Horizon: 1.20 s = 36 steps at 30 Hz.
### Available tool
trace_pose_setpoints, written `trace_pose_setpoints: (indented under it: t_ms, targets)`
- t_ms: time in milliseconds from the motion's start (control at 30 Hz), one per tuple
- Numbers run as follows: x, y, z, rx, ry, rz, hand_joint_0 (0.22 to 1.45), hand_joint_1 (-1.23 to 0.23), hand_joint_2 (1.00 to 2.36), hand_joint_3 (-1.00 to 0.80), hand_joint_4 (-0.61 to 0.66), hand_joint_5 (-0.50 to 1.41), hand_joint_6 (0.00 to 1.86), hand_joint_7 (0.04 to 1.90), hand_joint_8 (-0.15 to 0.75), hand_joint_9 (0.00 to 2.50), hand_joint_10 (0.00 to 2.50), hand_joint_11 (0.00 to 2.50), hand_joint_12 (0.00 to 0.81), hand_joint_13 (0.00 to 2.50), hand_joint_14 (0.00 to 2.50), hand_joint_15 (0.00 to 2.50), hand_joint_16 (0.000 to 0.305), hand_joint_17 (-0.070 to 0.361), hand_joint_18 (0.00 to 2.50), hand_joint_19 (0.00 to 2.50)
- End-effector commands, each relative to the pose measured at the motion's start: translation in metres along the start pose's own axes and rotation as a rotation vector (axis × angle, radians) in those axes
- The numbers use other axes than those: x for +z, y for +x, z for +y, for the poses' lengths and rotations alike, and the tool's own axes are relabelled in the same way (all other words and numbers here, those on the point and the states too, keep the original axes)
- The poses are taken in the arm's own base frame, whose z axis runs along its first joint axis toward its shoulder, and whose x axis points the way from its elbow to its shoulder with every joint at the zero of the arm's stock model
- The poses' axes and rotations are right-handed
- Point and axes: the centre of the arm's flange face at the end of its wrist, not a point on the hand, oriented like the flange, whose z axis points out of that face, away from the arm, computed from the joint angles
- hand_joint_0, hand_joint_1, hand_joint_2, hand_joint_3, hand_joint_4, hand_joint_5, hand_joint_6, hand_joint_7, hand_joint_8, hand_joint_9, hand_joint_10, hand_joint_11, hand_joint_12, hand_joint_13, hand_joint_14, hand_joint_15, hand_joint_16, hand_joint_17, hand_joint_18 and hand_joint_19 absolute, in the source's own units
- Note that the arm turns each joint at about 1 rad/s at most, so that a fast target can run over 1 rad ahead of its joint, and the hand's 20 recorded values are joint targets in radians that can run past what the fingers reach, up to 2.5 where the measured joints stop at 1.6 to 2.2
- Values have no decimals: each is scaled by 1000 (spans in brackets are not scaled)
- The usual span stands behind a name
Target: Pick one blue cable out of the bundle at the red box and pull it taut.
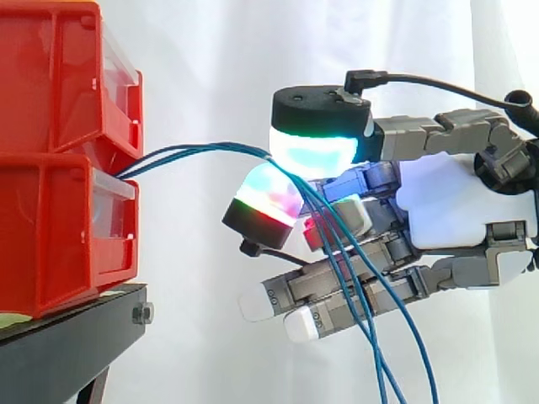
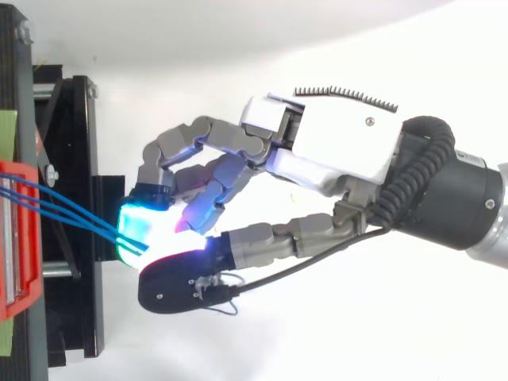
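Note:
A bundle of thin blue cables [image 1: 202, 150] leaves the gap between the two stacked red boxes [image 1: 50, 236] at the left. The cables run right in a slight arch to my hand [image 1: 463, 202]. Two glowing pads, one cyan-white above [image 1: 316, 151] and one multicoloured below [image 1: 268, 198], close on the cables where they meet. Past the pinch the cables droop across the lower, straighter fingers and off the bottom edge. From above, the blue cables [image 2: 71, 210] run nearly straight from the red box [image 2: 12, 238] into the pads of the hand [image 2: 341, 151].
The red boxes sit on a black stand [image 1: 76, 337] whose frame [image 2: 79, 198] lies just left of the fingertips. A white curtain hangs behind, and open space lies to the right of the stand.

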Motion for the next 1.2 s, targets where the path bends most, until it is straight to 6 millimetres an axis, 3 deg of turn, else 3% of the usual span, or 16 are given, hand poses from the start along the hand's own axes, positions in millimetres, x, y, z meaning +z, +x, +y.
trace_pose_setpoints:
  t_ms: [0,167,433,867,1167]
  targets:
    - [1,-1,1,14,-12,-11,620,-837,1006,49,-105,-144,914,1153,339,1245,8,1307,396,636,11,315,62,140,583,323]
    - [1,5,-1,141,-39,-15,622,-837,1006,35,-101,-143,914,1132,332,1325,6,1389,398,648,11,318,62,140,577,327]
    - [-2,6,-6,198,-25,-12,624,-839,1009,-3,-64,-149,909,1141,322,1436,4,1519,387,685,12,332,61,136,568,323]
    - [-3,6,-8,190,-10,-12,611,-833,1010,15,-78,-145,900,1182,342,918,14,604,379,558,7,204,60,135,541,302]
    - [-3,6,-8,189,-11,-12,614,-834,1005,19,-86,-140,898,1186,326,854,13,616,389,549,8,223,61,138,532,307]
